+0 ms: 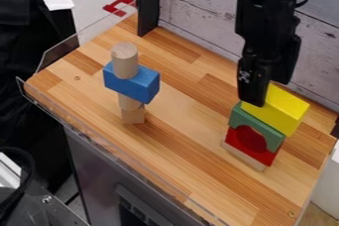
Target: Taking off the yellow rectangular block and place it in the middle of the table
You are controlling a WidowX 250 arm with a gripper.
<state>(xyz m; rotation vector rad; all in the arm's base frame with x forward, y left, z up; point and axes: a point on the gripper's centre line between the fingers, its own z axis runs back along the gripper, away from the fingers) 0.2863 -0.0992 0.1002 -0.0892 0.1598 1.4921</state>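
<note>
The black gripper (263, 86) hangs from the upper right, down at the upper left end of the yellow rectangular block (281, 109) and hiding part of it. That block lies on top of the right-hand stack, over a green arch piece (254, 126). Whether the gripper holds the block cannot be made out.
Under the green piece are a red block (257, 146) and a thin wooden piece (242, 156). To the left, a second stack has a wooden cylinder (124, 60) on a blue block (132, 82), above more wooden pieces. The table (182, 141) has a clear raised edging; a whitewashed plank wall stands behind.
</note>
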